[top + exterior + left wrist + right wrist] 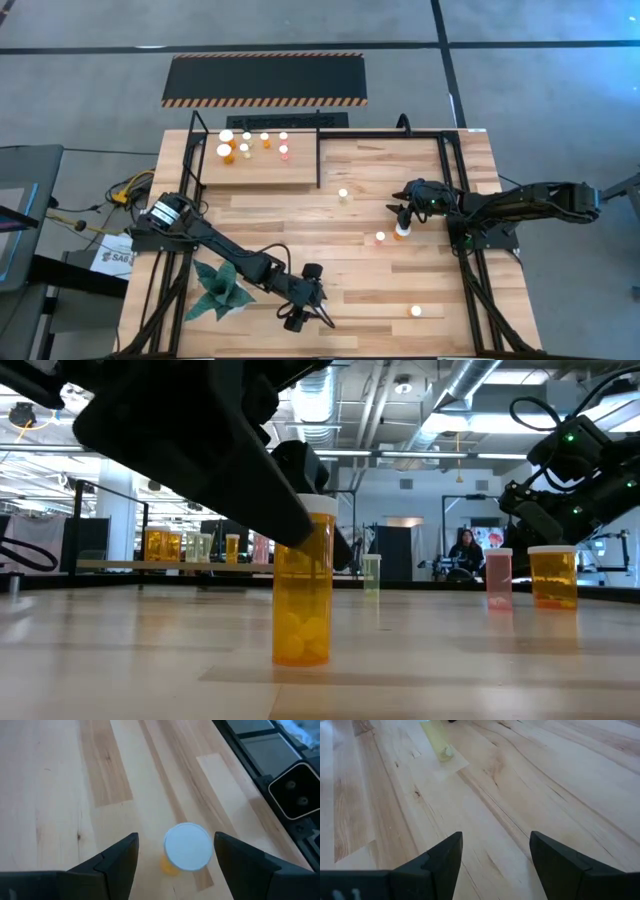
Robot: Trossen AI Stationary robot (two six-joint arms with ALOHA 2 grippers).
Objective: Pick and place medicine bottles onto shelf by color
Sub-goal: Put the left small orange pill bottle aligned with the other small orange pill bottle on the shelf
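Orange bottle stands on wooden tabletop; bright industrial room behind.

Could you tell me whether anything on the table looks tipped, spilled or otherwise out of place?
Nothing stands out. The loose bottles on the table all stand upright, nothing has spilled, and those on the shelf stand upright too.

White sheet beside the table's left edge, letters "SA" (rest hidden)

Wooden table, scattered medicine bottles
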